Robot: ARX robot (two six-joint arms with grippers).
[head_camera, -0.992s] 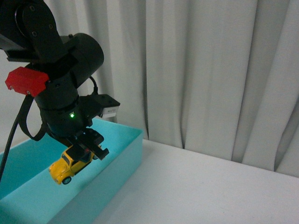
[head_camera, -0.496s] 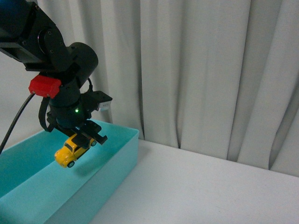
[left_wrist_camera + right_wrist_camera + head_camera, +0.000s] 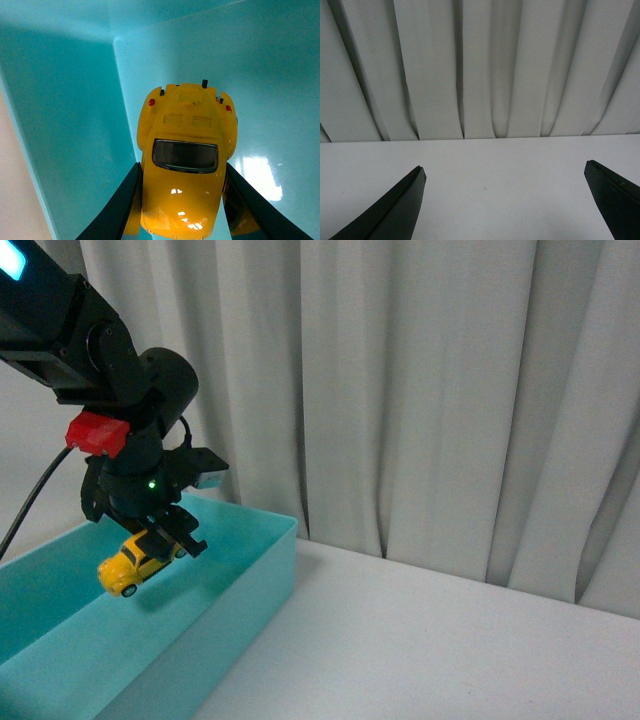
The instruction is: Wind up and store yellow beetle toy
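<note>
The right hand (image 3: 504,165) spreads wide above a white table (image 3: 490,210), facing a curtain (image 3: 470,65).

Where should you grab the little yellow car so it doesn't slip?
Squeeze the yellow beetle toy across its two door sides, probably coming in from above the roof. The body is narrow there, and the sides look flatter than the round, shiny top. The left gripper holds it that way.

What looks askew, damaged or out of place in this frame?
Nothing looks damaged or spilled. The glossy yellow beetle toy hangs tilted, one end low, clamped in the left gripper above the floor of the turquoise plastic bin, which is expected mid-placement.
</note>
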